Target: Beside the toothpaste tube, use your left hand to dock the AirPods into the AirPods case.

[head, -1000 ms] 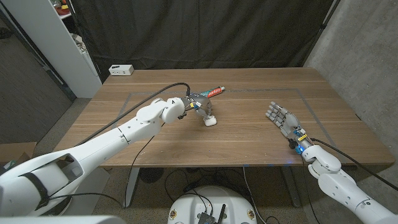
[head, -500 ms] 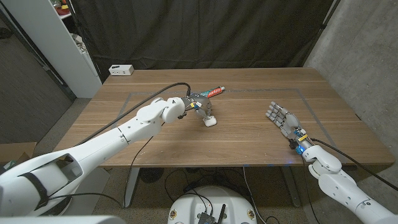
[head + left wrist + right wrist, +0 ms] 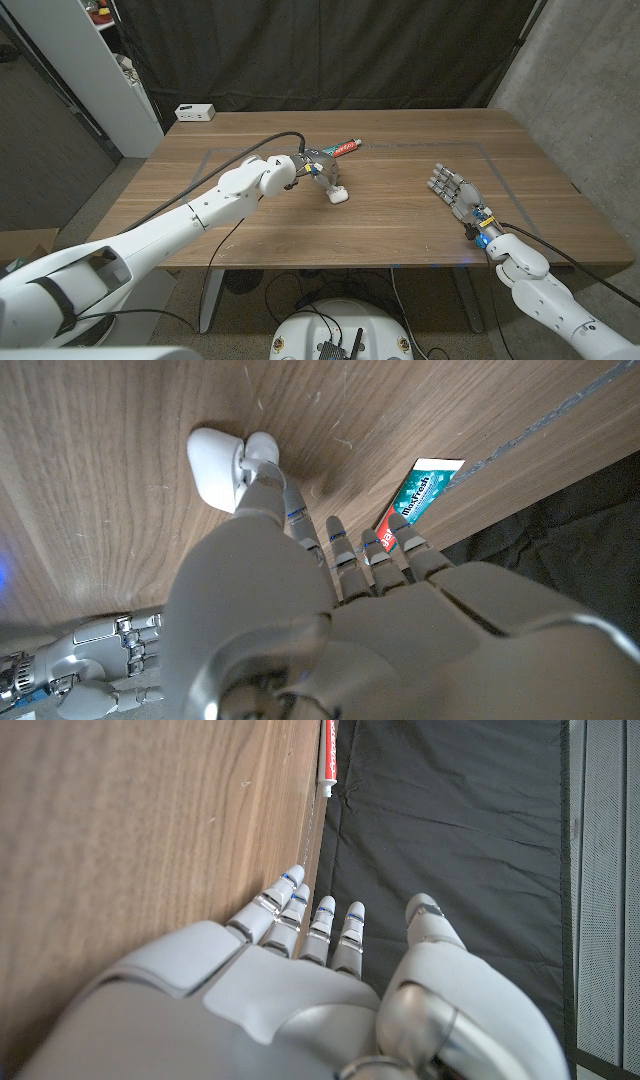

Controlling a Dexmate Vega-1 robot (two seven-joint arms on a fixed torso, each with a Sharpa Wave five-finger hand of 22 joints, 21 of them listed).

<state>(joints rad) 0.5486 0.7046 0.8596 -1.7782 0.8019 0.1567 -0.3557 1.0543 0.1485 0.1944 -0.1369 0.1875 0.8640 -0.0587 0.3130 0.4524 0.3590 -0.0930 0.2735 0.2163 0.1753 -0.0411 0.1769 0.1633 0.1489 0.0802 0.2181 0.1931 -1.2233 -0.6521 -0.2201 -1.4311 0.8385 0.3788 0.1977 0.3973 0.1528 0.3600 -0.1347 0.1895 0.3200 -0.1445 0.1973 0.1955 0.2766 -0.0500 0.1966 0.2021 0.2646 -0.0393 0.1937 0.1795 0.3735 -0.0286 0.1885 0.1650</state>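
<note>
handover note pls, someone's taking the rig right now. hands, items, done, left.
Left hand: over the small white AirPods case, a finger touching it in the left wrist view; whether it holds an earbud, cannot tell.
Right hand: open, holding nothing, out on the wooden table.
Red-and-teal toothpaste tube: just beyond the case, partly behind the left hand.
Done: left hand is at the case.
Left: confirm the AirPods are docked; not visible from here.

Toothpaste tube [image 3: 418,495]: "Max Fresh" partly legible; nothing else readable.

Glossy white plastic AirPods case [image 3: 215,465]; matt wood table [image 3: 400,215].
</note>
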